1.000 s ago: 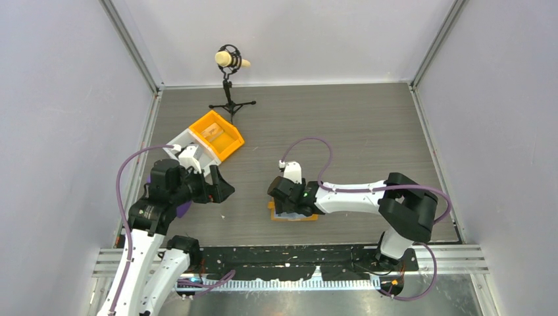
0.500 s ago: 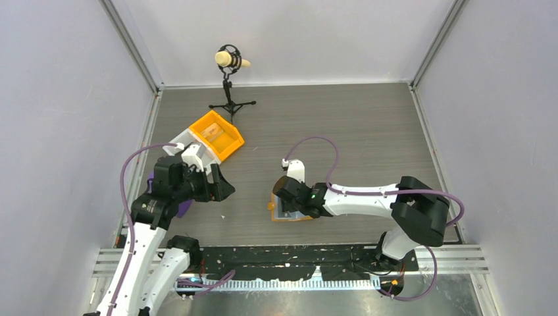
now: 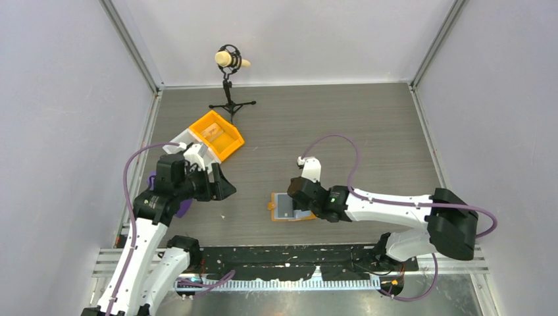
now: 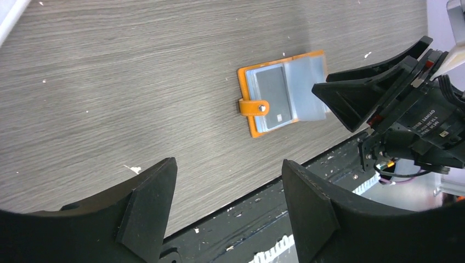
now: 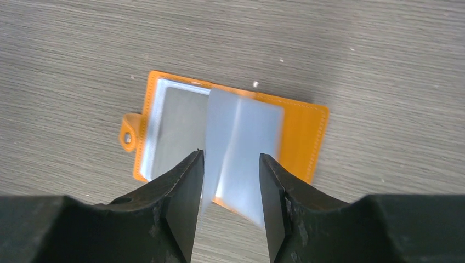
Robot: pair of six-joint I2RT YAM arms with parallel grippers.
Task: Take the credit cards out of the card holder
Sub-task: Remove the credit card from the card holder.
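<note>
In the top view the right gripper (image 3: 297,205) covers the right half of the card holder (image 3: 281,209), and in the right wrist view a blue-grey pocket panel (image 5: 244,139) at mid-frame is smeared with blur, hiding part of the dark credit card (image 5: 178,129), so how many lie beneath cannot be told.

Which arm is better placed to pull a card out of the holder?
Right. The right gripper is directly above the open card holder, its fingers straddling a pocket panel beside a dark card. The left gripper hovers open, well apart from it.
</note>
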